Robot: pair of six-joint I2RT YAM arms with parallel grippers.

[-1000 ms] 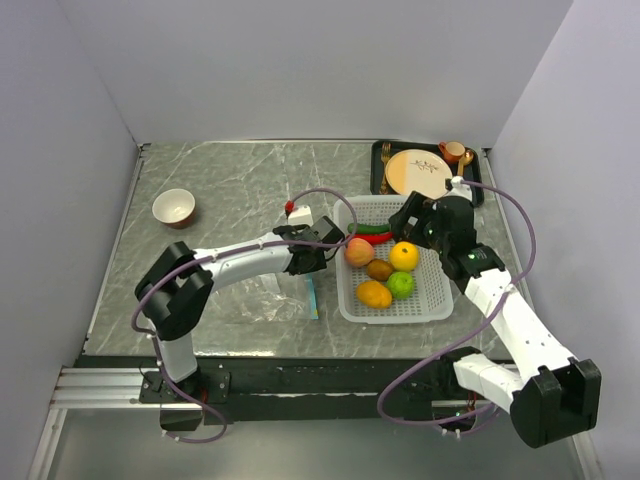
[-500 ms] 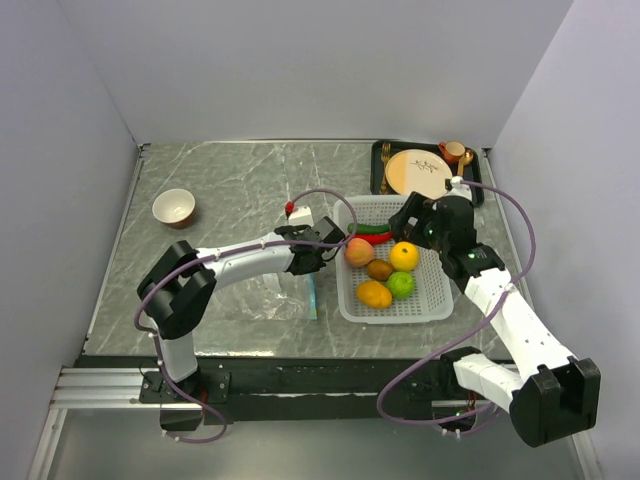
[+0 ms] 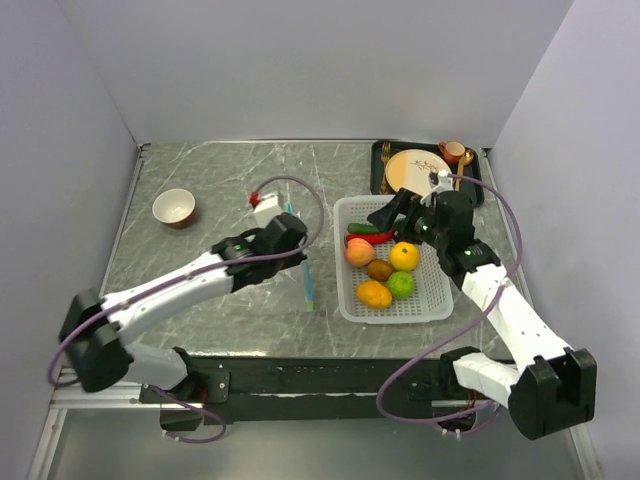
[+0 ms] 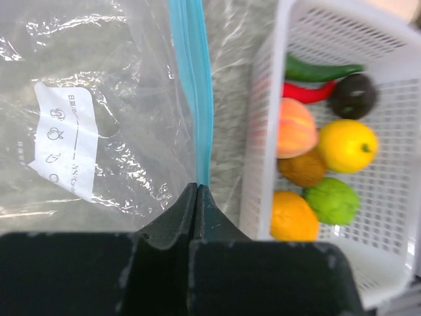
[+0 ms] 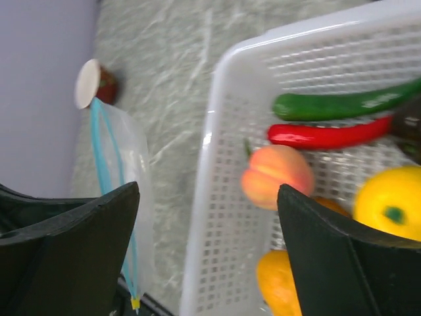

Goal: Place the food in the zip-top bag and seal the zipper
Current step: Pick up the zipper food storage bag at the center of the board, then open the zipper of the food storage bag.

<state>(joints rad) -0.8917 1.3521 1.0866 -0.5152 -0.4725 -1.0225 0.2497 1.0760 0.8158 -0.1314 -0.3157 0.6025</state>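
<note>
— Left gripper [image 4: 197, 191]?
— Jaws were tight together, pinching the zipper [image 4: 197, 99] near its middle.
— Bag?
— The zip-top bag [image 4: 92, 112] was clear and crinkled, spread out left of its blue strip with a white label showing. It sat over the table [image 3: 220, 180], just beside the white basket [image 3: 395, 310]. Its zipper was lifted off the table.
— Food?
— All in the basket, none in the bag. The green pepper [image 4: 319, 69] and red pepper [image 4: 309, 92] lay at the far end. Then came the peach [image 4: 295, 127], yellow fruit [image 4: 346, 145], brown one [image 4: 302, 168], lime-green one [image 4: 331, 201] and orange one [image 4: 294, 216].
— Right gripper [image 3: 385, 214]?
— Fingers were wide apart with nothing between them, hovering over the basket's far left corner, by the peppers.
</note>
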